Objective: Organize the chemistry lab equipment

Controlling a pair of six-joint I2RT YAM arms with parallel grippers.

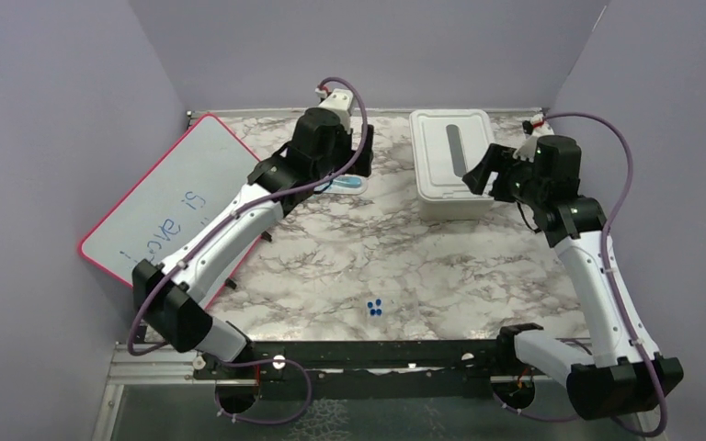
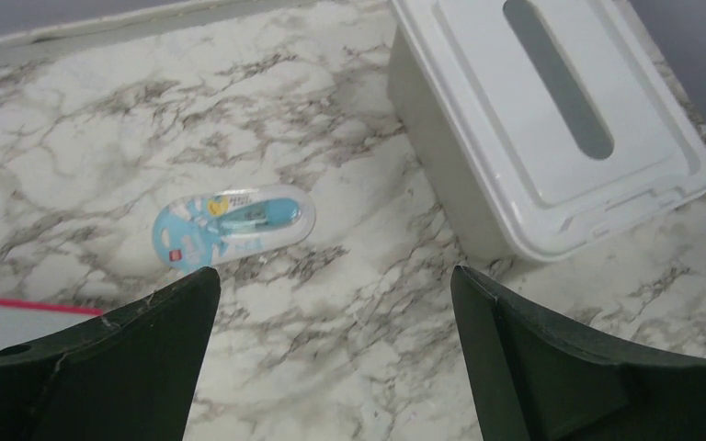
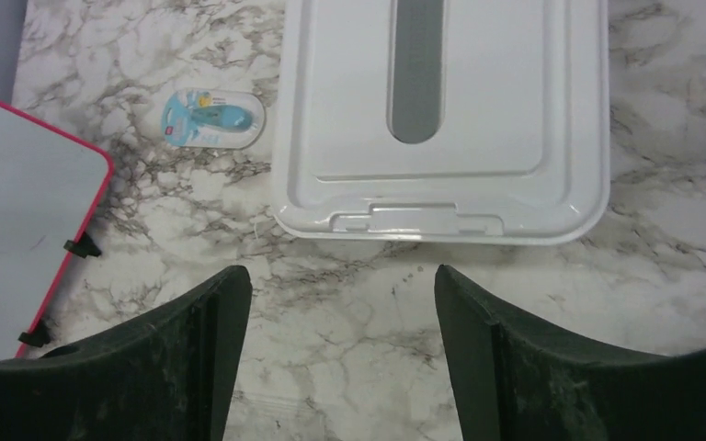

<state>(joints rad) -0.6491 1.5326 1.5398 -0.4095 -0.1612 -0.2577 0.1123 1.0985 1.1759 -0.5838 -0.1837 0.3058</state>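
Note:
No amber tubing, forceps, green stick or clear pieces show in any view. A small blue blister pack [image 1: 350, 184] lies on the marble table; it also shows in the left wrist view [image 2: 233, 223] and the right wrist view [image 3: 212, 118]. A white lidded box [image 1: 451, 163] with a grey slot stands at the back right. My left gripper [image 1: 360, 158] hovers open and empty just behind the pack [image 2: 335, 271]. My right gripper [image 1: 483, 175] is open and empty at the box's right front edge [image 3: 342, 268].
A whiteboard [image 1: 170, 198] with a pink rim leans at the left, under the left arm. Small blue dots [image 1: 374, 308] lie near the table's front middle. Purple walls close in the table on three sides.

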